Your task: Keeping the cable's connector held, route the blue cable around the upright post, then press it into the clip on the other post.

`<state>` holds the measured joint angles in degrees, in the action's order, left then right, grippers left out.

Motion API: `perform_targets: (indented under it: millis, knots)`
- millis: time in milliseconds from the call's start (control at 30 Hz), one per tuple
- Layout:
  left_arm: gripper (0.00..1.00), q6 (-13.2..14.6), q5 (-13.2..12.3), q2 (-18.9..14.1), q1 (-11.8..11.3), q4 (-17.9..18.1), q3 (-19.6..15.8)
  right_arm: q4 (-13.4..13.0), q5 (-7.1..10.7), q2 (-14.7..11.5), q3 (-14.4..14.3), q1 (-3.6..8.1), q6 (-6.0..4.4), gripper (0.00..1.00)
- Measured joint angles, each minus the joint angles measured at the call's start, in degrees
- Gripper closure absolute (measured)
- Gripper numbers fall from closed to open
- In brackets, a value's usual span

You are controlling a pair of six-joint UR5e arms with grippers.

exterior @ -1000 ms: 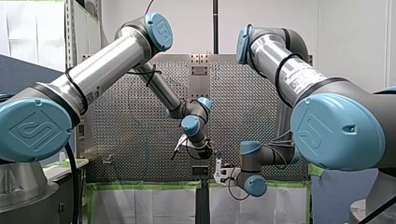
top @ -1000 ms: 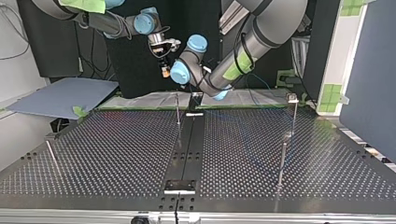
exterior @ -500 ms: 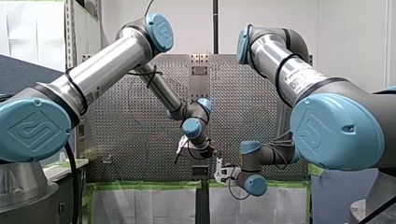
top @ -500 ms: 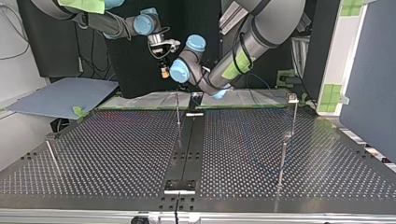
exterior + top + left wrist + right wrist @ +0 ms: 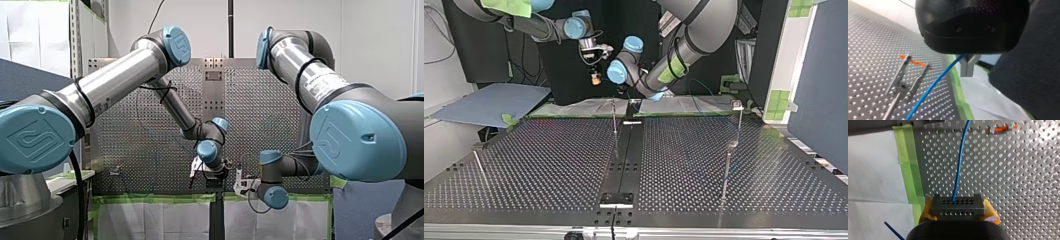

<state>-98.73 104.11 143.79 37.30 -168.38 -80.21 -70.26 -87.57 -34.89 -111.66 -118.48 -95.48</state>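
**Routing step: cable not yet round the post**

Right gripper [image 5: 958, 211] was clamped on the connector [image 5: 957, 203] by the perforated table [image 5: 1023, 182] edge. Blue cable [image 5: 959, 165] ran straight ahead from its face, in line with the gripper. Left gripper [image 5: 968, 66] looked closed on it. Next, probably: sweep it round the upright post [image 5: 614, 117], kept taut.

This is a robotics lab. Two robot arms [image 5: 115, 80] reach over a perforated metal counter [image 5: 549, 160] edged with green tape [image 5: 906, 157]. Thin metal posts [image 5: 726, 170] stand on it, with white walls [image 5: 375, 40] behind.
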Motion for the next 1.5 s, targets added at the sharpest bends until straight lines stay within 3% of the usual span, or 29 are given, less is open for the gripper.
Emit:
perform_targets:
  millis: [467,767,1200,1500]
  knots:
    - [1.00,-1.82,1.89,0.03,0.00,7.12,0.01,0.53,0.37,-0.13,2.03,1.35,0.29,1.00]
    - [1.00,-1.97,2.45,0.02,0.10,7.77,0.00,-0.02,2.01,-0.14,3.52,1.47,0.68,1.00]
    - [1.00,-2.69,2.70,0.02,-0.34,9.15,0.00,0.84,3.02,-0.31,5.88,2.09,0.87,1.00]
    - [1.00,-2.23,6.23,0.03,-0.69,9.70,0.01,3.54,3.14,-0.69,6.68,3.62,1.04,1.00]
